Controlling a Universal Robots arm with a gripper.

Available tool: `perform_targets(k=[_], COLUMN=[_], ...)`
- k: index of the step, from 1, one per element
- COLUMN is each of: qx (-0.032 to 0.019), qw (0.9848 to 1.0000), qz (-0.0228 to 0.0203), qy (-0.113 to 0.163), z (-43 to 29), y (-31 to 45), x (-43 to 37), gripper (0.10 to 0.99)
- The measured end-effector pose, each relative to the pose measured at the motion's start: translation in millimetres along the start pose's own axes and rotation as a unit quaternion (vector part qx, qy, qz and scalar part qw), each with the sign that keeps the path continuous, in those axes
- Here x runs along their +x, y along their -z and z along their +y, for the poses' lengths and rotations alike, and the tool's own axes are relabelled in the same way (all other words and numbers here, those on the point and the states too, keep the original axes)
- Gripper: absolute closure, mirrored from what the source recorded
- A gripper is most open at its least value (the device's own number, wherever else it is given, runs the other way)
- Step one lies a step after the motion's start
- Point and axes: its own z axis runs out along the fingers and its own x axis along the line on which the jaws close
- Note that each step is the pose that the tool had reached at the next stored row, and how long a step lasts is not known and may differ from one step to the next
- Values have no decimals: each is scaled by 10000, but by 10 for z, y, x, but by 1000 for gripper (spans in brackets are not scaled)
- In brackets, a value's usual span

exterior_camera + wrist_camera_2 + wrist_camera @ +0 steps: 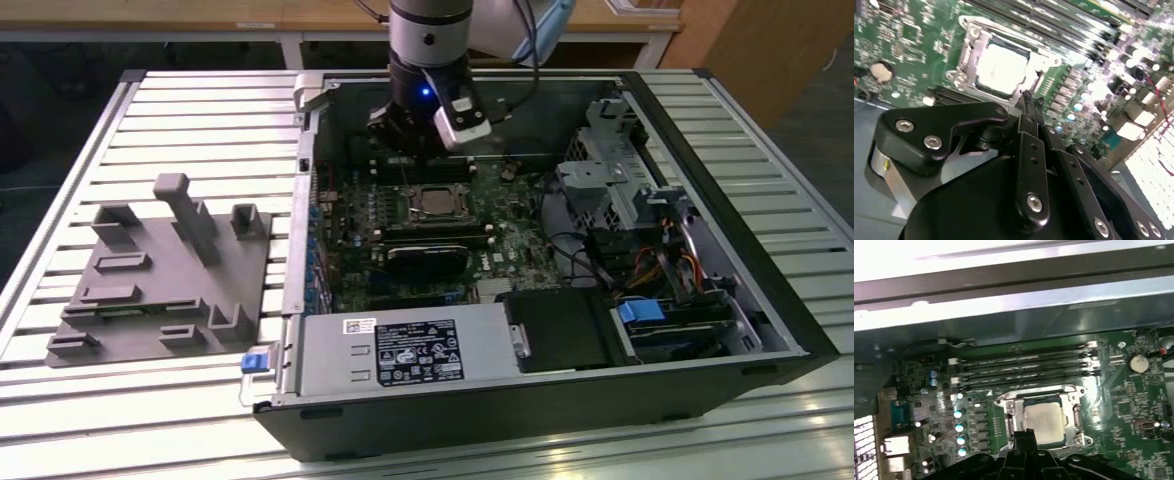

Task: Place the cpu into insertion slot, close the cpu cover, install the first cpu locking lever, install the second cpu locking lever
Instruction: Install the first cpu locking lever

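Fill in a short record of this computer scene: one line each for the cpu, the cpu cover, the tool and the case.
cpu: silver top up, showing through the cover's square opening
cpu cover: lowered flat, framing the cpu
tool: shut, holding nothing, tips just beside the cover's edge
case: open, lying on a slatted table

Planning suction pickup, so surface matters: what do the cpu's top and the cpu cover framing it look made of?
The cpu top looks like dull silver-grey metal, matte, with only a soft glare in both wrist views. The cpu cover looks like thin bright sheet metal, perhaps plated steel: its edges throw sharp highlights.
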Motion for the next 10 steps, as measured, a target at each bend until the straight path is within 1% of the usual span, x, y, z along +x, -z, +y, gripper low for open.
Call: perform_targets(k=[5,8,10], qx=[-13,-27,-39], qw=[10000,10000,10000], qz=[-20,-20,-18], qy=[2,12,21], z=[-20,-23,-15], y=[1,-1,-2], x=[145,199,218], gripper=[980,980,980])
